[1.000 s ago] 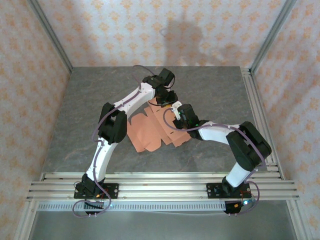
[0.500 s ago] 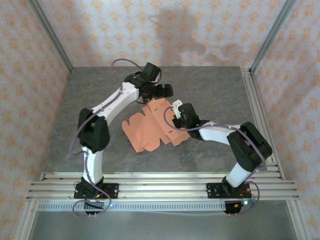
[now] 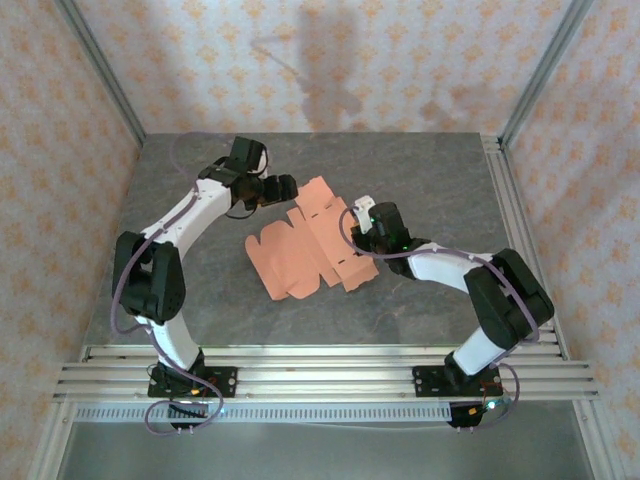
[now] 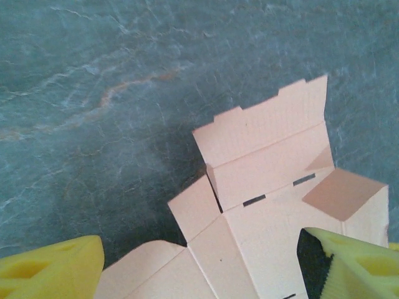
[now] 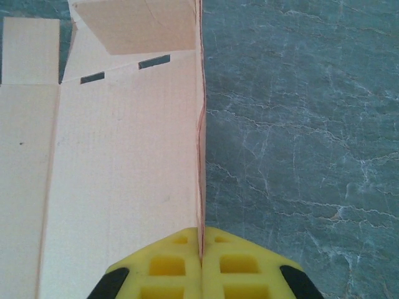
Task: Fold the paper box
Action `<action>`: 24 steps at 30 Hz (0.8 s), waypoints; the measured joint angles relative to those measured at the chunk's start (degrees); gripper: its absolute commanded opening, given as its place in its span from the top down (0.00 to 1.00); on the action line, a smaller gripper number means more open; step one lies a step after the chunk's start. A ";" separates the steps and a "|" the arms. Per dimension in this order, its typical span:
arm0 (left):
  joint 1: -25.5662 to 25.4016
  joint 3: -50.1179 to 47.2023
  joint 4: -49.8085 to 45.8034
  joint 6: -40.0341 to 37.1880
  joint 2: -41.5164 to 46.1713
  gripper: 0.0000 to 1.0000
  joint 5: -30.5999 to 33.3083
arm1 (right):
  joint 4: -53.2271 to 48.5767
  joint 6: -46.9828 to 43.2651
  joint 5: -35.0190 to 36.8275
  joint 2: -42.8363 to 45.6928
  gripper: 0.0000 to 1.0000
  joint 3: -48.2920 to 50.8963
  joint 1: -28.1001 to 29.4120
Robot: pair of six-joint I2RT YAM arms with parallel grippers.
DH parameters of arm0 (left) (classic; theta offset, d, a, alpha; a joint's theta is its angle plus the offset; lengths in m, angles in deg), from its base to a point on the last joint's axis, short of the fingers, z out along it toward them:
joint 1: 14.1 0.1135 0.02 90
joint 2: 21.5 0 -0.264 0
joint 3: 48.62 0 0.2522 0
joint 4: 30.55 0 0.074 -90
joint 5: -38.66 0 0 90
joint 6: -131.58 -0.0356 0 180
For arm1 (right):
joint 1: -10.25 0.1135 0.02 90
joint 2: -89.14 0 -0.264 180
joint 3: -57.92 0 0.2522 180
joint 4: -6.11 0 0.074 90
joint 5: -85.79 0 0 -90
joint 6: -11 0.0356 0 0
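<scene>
Paper box (image 3: 300,255): salmon-orange die-cut card lying mostly flat at the centre of the top view; flaps spread toward the lower left; the far end, with notched tabs, reaches toward the upper middle of the frame
Box, left wrist view (image 4: 274,205): lower right of the frame; a notched flap tilts up behind a panel with two short dark slots; a darker flap is folded over at the right
Box, right wrist view (image 5: 118,156): takes the left half of the frame; two dark slots near the top; one long side panel is raised so that its thin edge runs straight down the middle of the frame
Right gripper (image 5: 201,249): yellow pads pressed together on that raised edge at the bottom centre, pinching the card; in the top view (image 3: 362,215) it sits on the box's right side, just right of centre
Left gripper (image 4: 201,243): jaws stand wide, holding nothing; one yellow finger (image 4: 56,268) in the lower left corner, the other in the lower right, above the card; whether that one touches the card cannot be told; in the top view (image 3: 283,188) it is just beside the far flap, upper left of centre
Table (image 3: 430,180): grey-green marbled surface under the box
Rails (image 3: 320,365): aluminium bars across the bottom of the top view, carrying both arm bases
Walls (image 3: 400,60): pale patterned paper on three sides
</scene>
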 measured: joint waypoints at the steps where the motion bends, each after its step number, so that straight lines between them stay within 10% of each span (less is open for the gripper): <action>1: 0.00 -0.04 0.44 -0.44 -0.46 0.18 -0.92 | 0.00 0.17 -0.28 0.07 1.00 0.00 0.00; 24: -0.24 1.09 5.03 -2.71 -13.53 0.31 -10.12 | -0.87 0.39 -2.03 0.15 1.00 0.00 0.00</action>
